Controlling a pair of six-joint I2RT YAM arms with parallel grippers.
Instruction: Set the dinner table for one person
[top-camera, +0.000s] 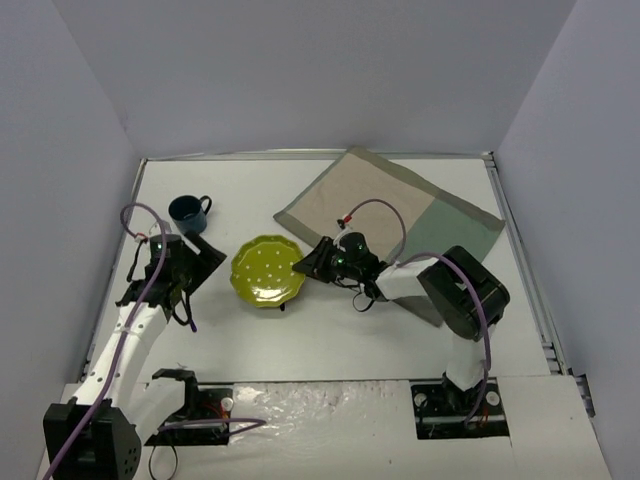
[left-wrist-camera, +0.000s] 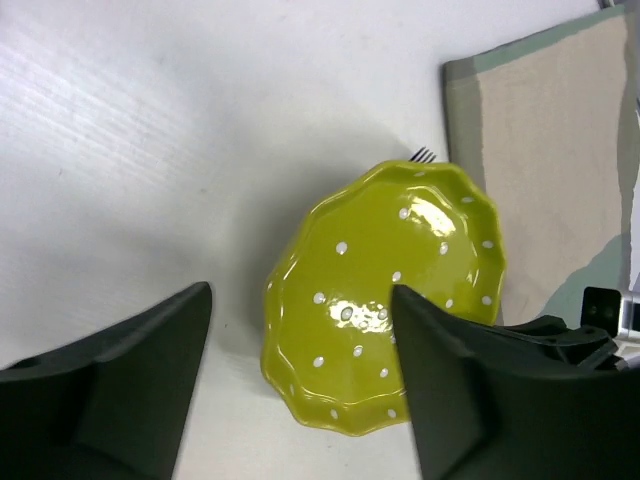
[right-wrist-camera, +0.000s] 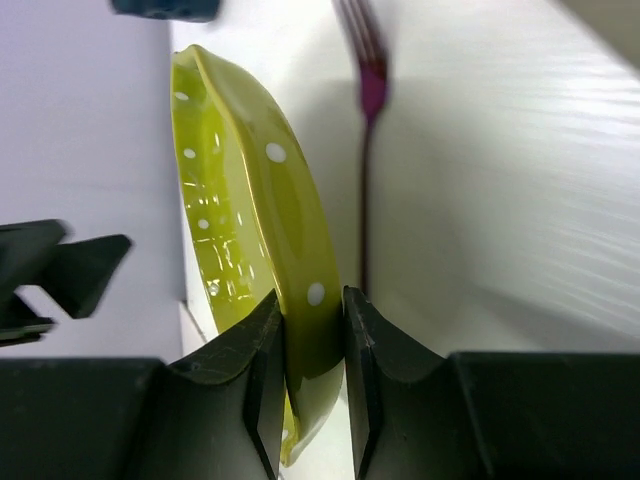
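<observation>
The white left arm (top-camera: 125, 335) reaches forward, and the black left gripper (left-wrist-camera: 300, 292) holds its fingers wide apart. The right arm (top-camera: 455, 300) bends to its left. The right gripper (right-wrist-camera: 312, 300) pinches the rim of a yellow-green dotted plate (right-wrist-camera: 250, 200).

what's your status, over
Right gripper shut on green plate rim. Left gripper open, at plate's other side. Plate over dinner table, not on placemat. Fork lying right by plate.

The green plate (top-camera: 266, 271) sits between mug (top-camera: 188, 211) and placemat (top-camera: 385, 200).
</observation>
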